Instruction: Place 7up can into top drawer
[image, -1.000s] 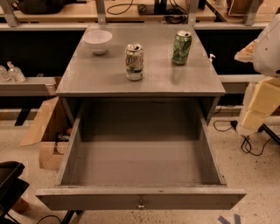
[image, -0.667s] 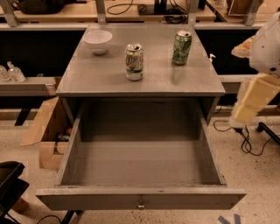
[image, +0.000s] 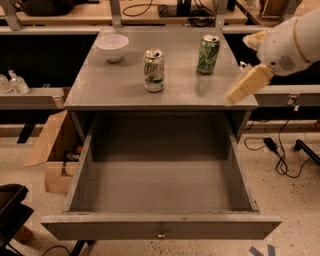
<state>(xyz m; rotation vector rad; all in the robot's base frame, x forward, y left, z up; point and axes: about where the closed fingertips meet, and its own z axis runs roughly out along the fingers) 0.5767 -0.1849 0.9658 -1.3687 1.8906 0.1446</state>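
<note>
Top drawer (image: 160, 232) stands pulled open under the table (image: 105, 92). 7up can (image: 154, 70) is upright at the table's middle. Gripper (image: 247, 85) is at the table's right edge, so the can lies to its left; it is fully open, nothing seen held.

arm (image: 292, 42): glossy white rounded shell | thin yellowish ring around the casing | small grey patch low on the housing | pincer (image: 247, 84): pale cream-tan, blocky, over the front right corner of the worktop (image: 125, 85)
</note>
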